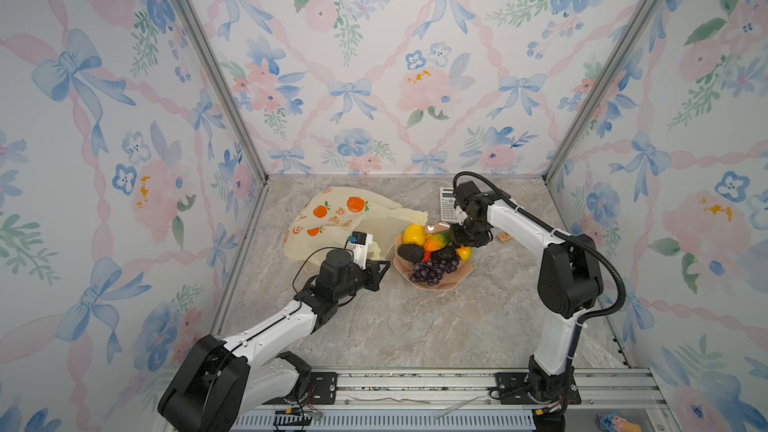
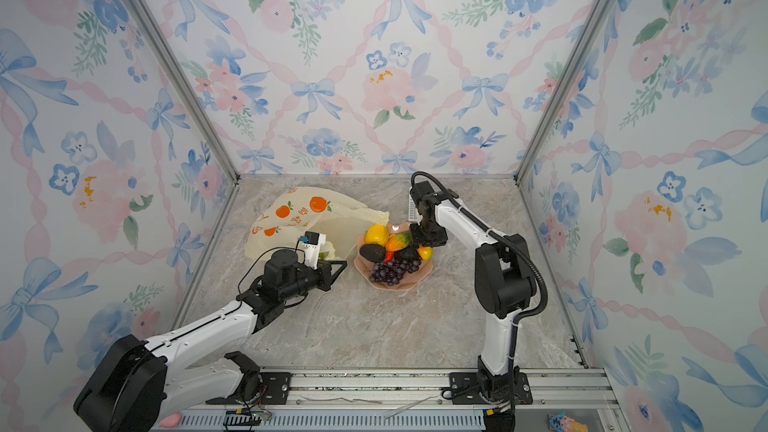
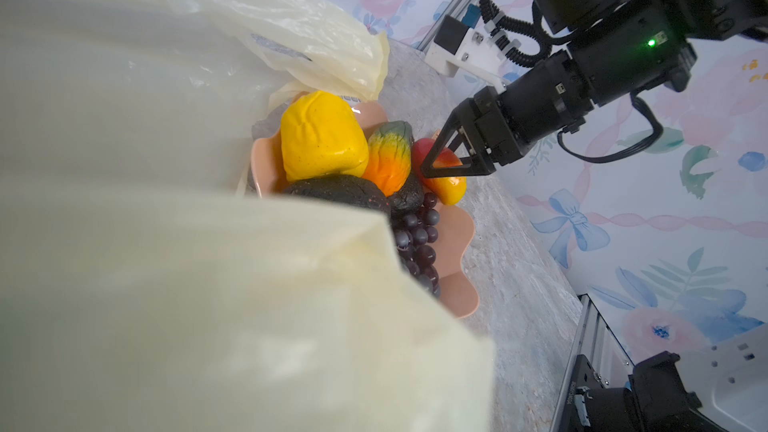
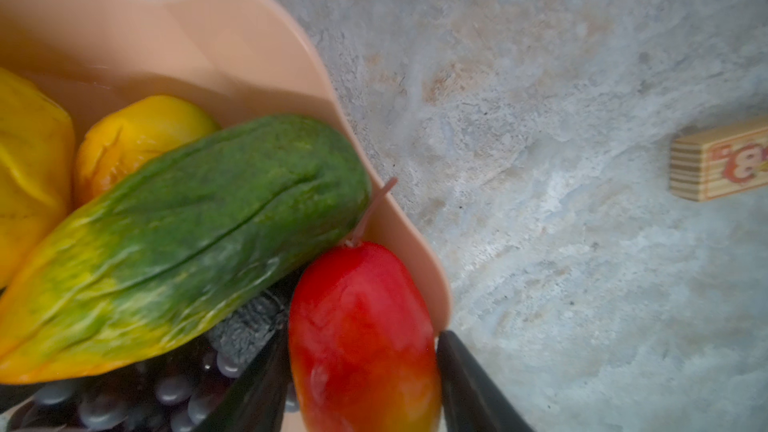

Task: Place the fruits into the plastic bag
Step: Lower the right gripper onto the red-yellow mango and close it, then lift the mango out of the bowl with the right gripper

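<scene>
The bag (image 1: 332, 222) shows oranges and orange characters, unreadable. Only the right wrist clearly catches the block's red "8"-like mark. Now the right gripper (image 4: 363, 336) has its fingers closing around the mango (image 4: 357, 301), on the plate (image 4: 232, 35) beside the bag. The left gripper (image 1: 386, 266) has its fingers together at the bag's edge.

Here's the plastic bag (image 1: 357, 218) at centre left, thin crinkly film, translucent with a soft sheen, and the plate (image 4: 232, 47) looks like smooth satin plastic. On it the red-and-yellow fruit (image 4: 361, 326) gleams, properly glossy, the green-and-orange fruit (image 4: 187, 218) shows a smooth, creased skin, the avocado (image 3: 336, 193) is rough and matt, the grapes (image 1: 430, 272) shiny. Now the tabletop (image 1: 395, 326) reads as veined stone with a dull finish, the block (image 4: 719, 160) is bare layered wood, and the rail (image 1: 415, 380) along the bottom is grey metal
</scene>
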You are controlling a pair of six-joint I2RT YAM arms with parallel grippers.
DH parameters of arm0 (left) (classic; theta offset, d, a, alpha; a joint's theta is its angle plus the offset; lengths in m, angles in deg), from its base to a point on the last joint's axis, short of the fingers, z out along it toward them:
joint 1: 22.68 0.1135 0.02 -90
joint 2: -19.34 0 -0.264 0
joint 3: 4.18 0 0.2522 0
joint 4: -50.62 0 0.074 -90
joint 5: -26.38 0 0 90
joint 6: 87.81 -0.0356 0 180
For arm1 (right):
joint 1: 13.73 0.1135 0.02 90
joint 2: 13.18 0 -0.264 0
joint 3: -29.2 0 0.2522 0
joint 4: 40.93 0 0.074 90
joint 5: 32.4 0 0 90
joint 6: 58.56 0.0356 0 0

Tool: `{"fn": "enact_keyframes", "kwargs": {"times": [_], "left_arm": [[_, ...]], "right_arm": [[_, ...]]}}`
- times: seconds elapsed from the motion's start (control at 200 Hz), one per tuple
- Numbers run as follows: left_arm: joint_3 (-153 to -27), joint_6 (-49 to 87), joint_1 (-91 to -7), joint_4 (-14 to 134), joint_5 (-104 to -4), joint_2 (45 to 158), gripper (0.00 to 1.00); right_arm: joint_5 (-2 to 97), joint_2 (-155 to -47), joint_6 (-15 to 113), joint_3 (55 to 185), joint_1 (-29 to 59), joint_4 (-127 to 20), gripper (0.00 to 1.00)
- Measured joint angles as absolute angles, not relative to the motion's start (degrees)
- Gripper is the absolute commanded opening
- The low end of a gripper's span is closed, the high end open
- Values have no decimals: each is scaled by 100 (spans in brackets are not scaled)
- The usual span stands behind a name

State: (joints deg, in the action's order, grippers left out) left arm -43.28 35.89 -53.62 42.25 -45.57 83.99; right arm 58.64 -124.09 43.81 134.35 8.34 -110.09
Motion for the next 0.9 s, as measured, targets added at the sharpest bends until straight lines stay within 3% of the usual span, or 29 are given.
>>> {"fn": "enact_keyframes", "kwargs": {"times": [0.14, 0.455, 0.895], "left_arm": [[-4328, 3589, -5360, 4225, -4562, 8399, 0], [-4328, 3589, -5340, 4227, -4575, 8399, 0], [-4328, 3591, -5340, 4233, -4573, 8313, 0]], "right_arm": [[5842, -12409, 4413, 13435, 834, -11007, 43], [5755, -12250, 4446, 13418, 834, -11020, 38], [4631, -10182, 5012, 12685, 834, -10806, 38]]}}
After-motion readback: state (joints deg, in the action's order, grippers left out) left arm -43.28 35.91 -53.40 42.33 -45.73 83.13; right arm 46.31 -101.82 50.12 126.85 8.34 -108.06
